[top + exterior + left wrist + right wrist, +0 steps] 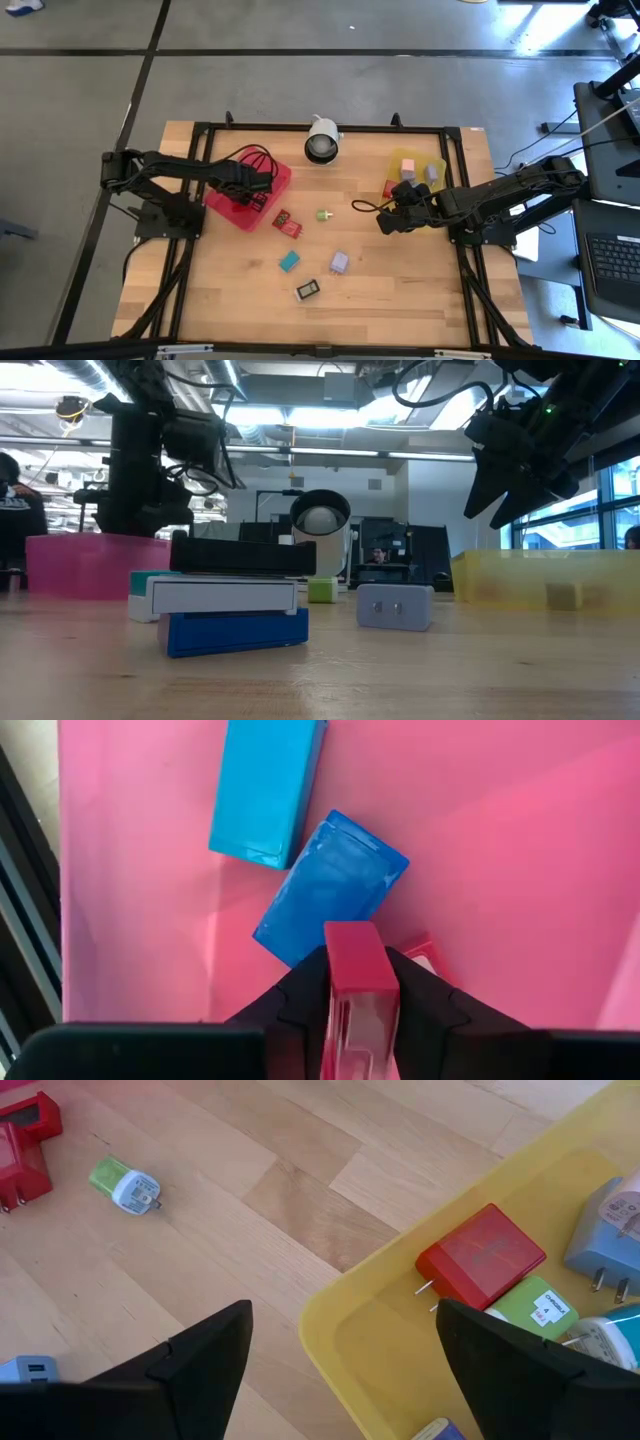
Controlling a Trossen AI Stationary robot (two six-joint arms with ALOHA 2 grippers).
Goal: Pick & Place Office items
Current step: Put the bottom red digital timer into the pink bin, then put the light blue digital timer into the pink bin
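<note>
Left hand point(355, 1020) clenches a red block point(355, 970) over the red tray point(500, 870); right hand point(340, 1350) hangs released above the yellow tray's point(350, 1330) edge.

I can read nothing: the white label on the green charger point(541, 1306) in my view is too small.

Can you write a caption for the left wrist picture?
Left gripper holds a red block above two blue pieces in the red tray.
</note>
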